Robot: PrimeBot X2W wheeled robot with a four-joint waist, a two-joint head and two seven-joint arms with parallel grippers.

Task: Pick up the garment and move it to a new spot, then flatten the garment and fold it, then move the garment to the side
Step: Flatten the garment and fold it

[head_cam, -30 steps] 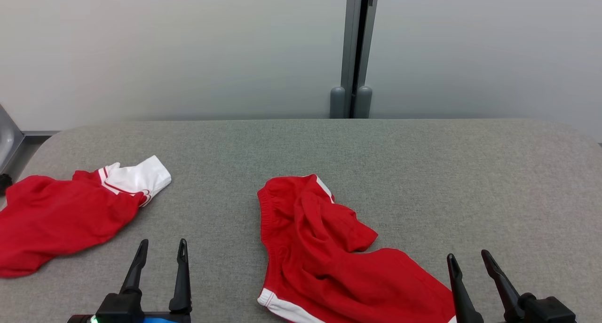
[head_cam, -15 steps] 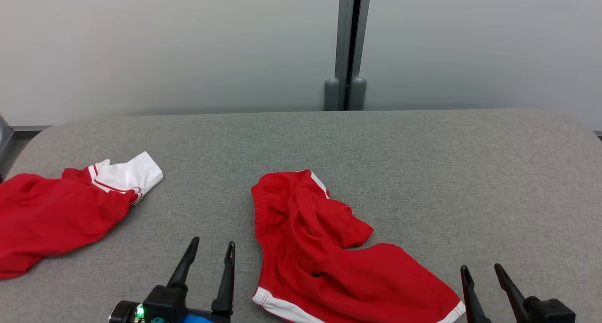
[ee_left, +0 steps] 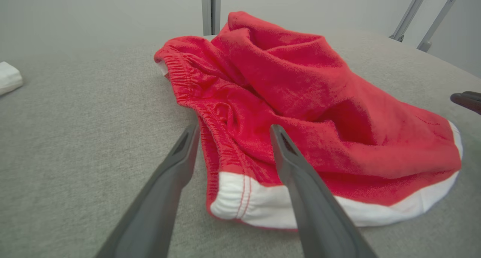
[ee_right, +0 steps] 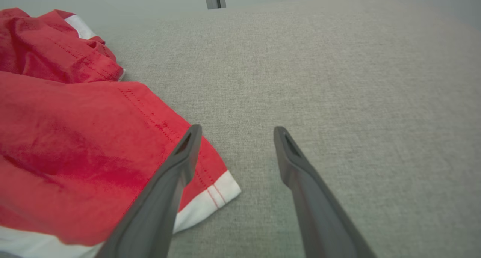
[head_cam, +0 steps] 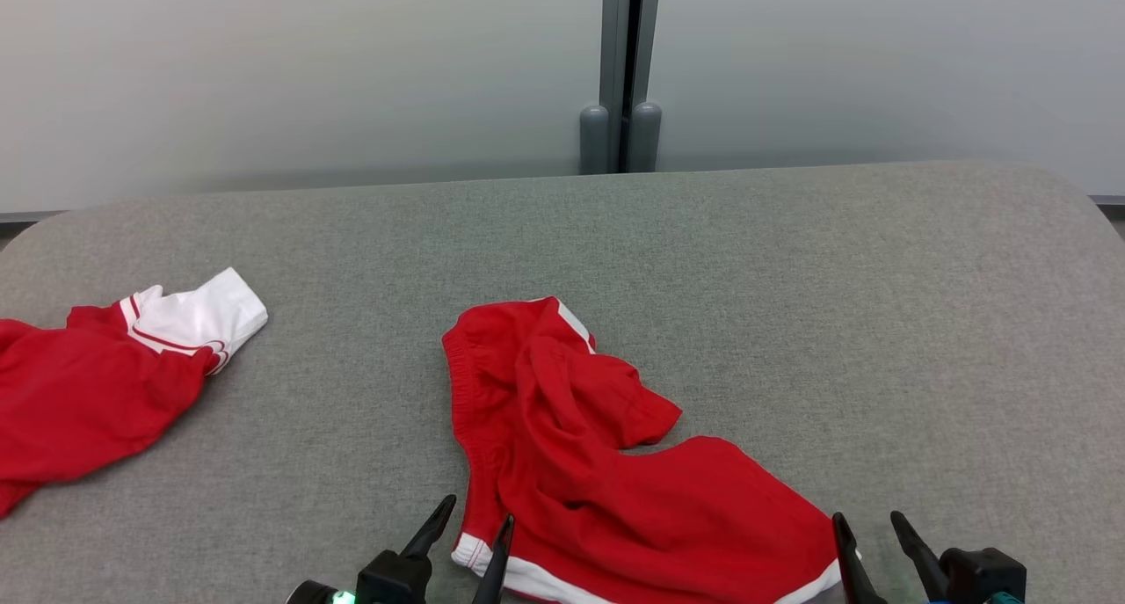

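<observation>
We are poising our left gripper (head_cam: 479, 508) and right gripper (head_cam: 867, 516), both spread empty, at the white hem corners of the crumpled red fabric shorts (head_cam: 606, 463) on the grey cloth table (head_cam: 791, 279), judging them soft, light, pinchable there.

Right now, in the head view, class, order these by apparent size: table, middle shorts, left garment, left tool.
1. table
2. middle shorts
3. left garment, partly cut off by the picture's edge
4. left tool
</observation>
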